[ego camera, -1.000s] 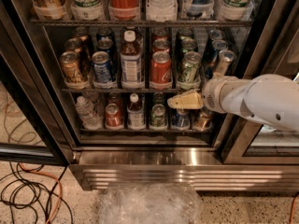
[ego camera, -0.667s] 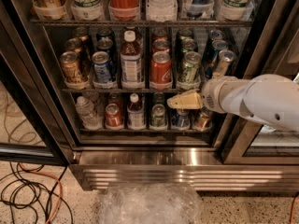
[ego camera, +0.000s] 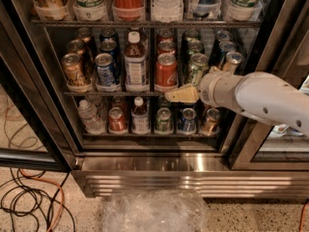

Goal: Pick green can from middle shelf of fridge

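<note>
Camera view: green can (ego camera: 196,69) upright on middle shelf (ego camera: 111,94) of fridge (ego camera: 145,177), long axis vertical, tab end up. Gripper (ego camera: 173,95) at can's 7 o'clock, by shelf rail. Open or closed? Open.

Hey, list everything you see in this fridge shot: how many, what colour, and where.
fridge: one, dark frame, steel base, fills the view
middle shelf: one, dark wire, mid-height
green can: front of a column, green, middle shelf, right of centre
Coca-Cola can: front of a column, red, middle shelf, centre
capped bottle: one, white cap, left of the Coca-Cola can
blue can: front of a column, blue, middle shelf, left
slim cans: several, silver-blue, middle shelf, far right
cables: several, black and orange, floor, left
plastic wrap: one, clear, floor in front
arm: one, white, from the right
gripper: one, beige, at the middle shelf's front, below the green can
</note>
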`<state>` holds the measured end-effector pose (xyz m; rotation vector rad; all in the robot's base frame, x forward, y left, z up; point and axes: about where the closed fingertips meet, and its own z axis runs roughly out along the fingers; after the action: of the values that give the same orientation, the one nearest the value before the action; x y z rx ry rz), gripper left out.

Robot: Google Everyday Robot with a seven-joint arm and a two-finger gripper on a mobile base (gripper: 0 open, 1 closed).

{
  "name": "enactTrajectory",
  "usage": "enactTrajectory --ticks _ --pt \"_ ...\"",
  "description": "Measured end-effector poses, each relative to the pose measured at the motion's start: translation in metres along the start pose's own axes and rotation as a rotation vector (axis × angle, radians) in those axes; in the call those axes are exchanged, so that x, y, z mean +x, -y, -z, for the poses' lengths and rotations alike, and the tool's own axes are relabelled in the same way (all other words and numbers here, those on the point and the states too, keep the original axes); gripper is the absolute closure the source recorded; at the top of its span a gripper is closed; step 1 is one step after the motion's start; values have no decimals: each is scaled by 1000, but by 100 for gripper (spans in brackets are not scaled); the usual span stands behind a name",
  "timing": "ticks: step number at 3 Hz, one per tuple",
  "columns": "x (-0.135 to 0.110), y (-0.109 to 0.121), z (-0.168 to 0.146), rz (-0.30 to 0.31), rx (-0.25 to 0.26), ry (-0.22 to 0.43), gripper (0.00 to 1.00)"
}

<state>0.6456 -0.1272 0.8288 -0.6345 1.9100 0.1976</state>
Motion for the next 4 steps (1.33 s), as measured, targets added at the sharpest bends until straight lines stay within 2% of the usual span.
enactTrajectory --ticks 2,4 --pt "-3 3 -9 10 8 14 0" --pt "-12 11 -36 57 6 61 0"
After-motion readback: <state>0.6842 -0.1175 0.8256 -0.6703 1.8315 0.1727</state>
